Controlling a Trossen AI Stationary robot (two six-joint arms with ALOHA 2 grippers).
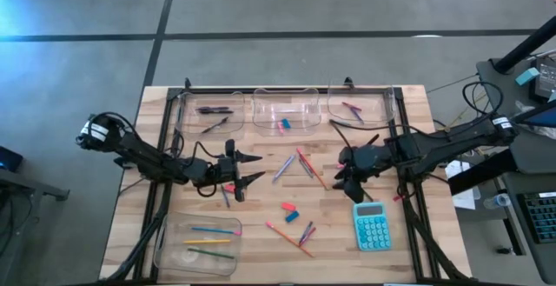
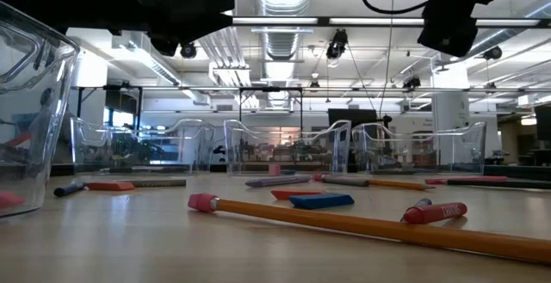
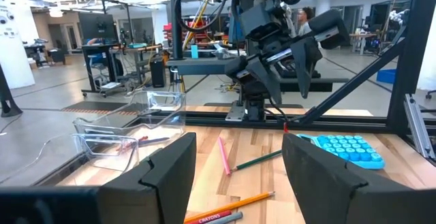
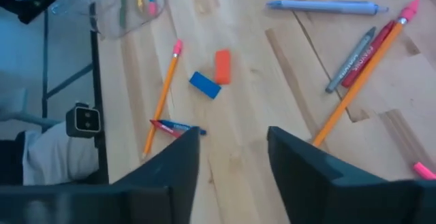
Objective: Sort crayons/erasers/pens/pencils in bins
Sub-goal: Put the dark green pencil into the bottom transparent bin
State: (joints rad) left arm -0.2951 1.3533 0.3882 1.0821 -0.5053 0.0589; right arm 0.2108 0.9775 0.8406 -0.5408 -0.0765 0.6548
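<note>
bin (image 2: pixel 26 102) cut off, pencil (image 2: pixel 362 223) too

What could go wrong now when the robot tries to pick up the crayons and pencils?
Two risks. The grey and red crayons lie touching an orange pencil, so the open right gripper might grab the wrong stick or both. The blue eraser and the orange-red eraser sit close together, so a grab at one could push the other away.

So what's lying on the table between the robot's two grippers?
Seen from above, loose sticks lie between the left gripper and the right gripper: a bluish-grey pen and an orange pencil, among others.
</note>
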